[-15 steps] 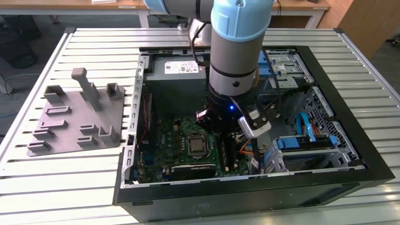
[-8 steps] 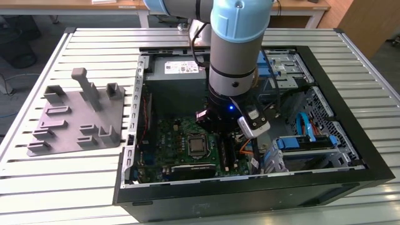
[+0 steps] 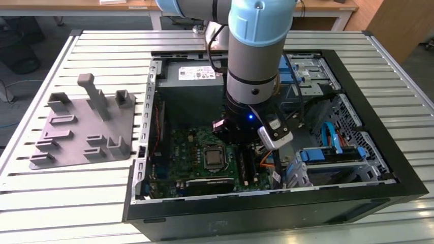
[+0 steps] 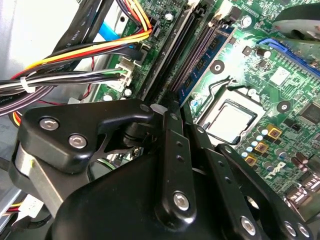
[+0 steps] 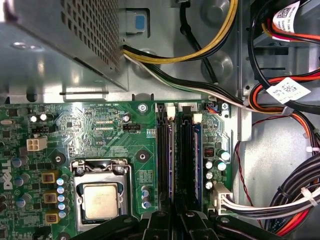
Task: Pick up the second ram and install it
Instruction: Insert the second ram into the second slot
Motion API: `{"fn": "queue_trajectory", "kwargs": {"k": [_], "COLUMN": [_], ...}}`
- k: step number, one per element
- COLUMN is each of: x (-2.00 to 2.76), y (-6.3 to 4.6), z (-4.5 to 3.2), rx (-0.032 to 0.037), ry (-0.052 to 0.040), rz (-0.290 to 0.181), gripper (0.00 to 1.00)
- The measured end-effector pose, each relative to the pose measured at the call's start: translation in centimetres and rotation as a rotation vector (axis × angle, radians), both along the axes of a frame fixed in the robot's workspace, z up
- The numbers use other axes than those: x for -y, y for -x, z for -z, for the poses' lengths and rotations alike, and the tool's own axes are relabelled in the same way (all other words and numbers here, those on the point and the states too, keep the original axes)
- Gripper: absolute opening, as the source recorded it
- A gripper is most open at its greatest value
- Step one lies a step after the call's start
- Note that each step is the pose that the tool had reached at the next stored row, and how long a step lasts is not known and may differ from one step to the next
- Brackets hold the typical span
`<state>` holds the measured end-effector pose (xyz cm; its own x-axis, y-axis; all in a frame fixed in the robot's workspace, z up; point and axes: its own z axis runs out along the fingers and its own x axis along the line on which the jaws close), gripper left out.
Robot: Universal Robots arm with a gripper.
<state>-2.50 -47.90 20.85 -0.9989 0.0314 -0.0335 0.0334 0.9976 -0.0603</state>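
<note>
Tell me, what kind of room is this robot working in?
Probably a robotics lab or workshop. An open black computer case lies on a slatted white metal table, a grey plastic tray with upright pegs sits beside it, and wooden desks stand behind.

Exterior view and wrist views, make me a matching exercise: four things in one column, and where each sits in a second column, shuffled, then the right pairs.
Things
1. grey plastic tray with upright pegs
2. square silver processor
3. thin blue circuit-board stick
4. black gripper

Places
A. standing on edge in a slot, beside the processor
B. over the far end of the memory slots, inside the black computer case
C. on the slatted metal table, outside the case, at the exterior view's left
D. lying flat in its socket on the green motherboard

Pairs: 1-C, 2-D, 3-A, 4-B
</note>
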Motion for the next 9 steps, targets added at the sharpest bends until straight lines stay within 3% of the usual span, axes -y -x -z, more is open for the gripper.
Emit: {"fn": "queue_trajectory", "kwargs": {"k": [9], "x": [0.00], "y": [-0.18], "z": [0.00], "rx": [-0.0001], "ry": [0.0000], "rz": [-0.002], "gripper": [0.14]}}
